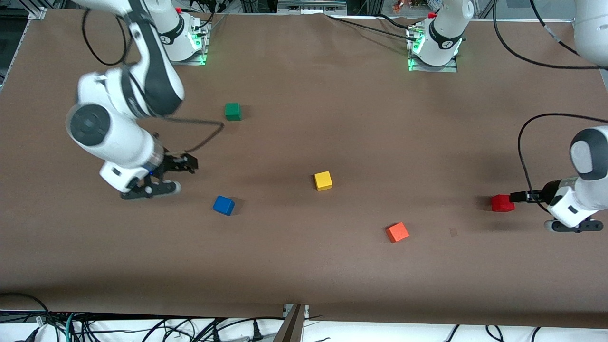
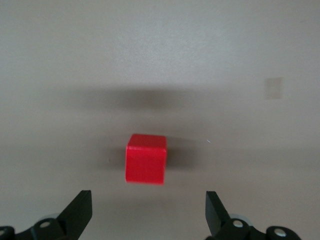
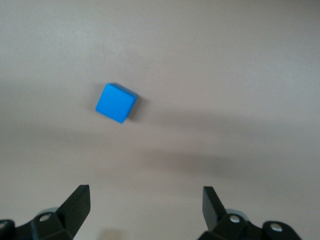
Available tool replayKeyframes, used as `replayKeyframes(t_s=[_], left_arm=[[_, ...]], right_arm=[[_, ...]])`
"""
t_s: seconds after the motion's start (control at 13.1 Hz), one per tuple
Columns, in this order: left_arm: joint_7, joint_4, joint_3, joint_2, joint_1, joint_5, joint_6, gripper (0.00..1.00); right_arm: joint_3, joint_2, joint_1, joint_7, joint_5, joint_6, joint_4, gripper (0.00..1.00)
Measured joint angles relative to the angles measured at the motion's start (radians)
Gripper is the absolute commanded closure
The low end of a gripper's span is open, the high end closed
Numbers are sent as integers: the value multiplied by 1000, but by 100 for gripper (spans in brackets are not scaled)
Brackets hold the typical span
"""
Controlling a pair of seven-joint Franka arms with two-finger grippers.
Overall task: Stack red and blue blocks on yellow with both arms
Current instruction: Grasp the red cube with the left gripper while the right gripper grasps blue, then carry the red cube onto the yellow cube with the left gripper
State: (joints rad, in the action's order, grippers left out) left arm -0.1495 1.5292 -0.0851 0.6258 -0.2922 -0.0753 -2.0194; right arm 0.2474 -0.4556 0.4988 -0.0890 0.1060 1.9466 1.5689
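Observation:
The deep red cube lies on the brown table near the left arm's end. My left gripper hangs open just beside it. In the left wrist view the red cube lies ahead of the open left gripper, not between the fingers. The bright blue cube lies toward the right arm's end. My right gripper is open over the bare table beside the blue cube. The right wrist view shows the blue cube well ahead of the open right gripper. The yellow cube sits alone mid-table.
An orange cube lies nearer the front camera than the yellow cube, toward the left arm's end. A green cube lies farther from the camera, close to the right arm's base. A black cable hangs from the right arm.

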Motion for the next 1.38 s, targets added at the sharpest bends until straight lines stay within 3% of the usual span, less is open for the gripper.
replayKeyframes(t_s=[0.23,0.46,0.69,0.77,0.84,1.15,1.38], left_arm=[[-32,125,0,21,-15,0,-169,0],[-39,180,-2,23,-16,0,-254,0],[-92,192,-1,26,-29,0,-276,65],[-120,195,-1,29,-40,0,-280,94],[-140,196,-1,32,-51,0,-286,100],[-148,179,-41,19,-63,1,-296,100],[64,126,-208,-35,-51,1,-215,100]], right_arm=[[0,-144,3,-51,26,22,-105,1],[0,-237,3,-67,114,87,-159,1],[0,-300,3,-78,174,150,-183,1],[0,-317,3,-85,199,161,-187,1],[0,-333,3,-98,221,165,-189,1],[-5,-382,12,-144,237,208,-195,2],[-5,-399,18,-144,237,246,-198,13]])
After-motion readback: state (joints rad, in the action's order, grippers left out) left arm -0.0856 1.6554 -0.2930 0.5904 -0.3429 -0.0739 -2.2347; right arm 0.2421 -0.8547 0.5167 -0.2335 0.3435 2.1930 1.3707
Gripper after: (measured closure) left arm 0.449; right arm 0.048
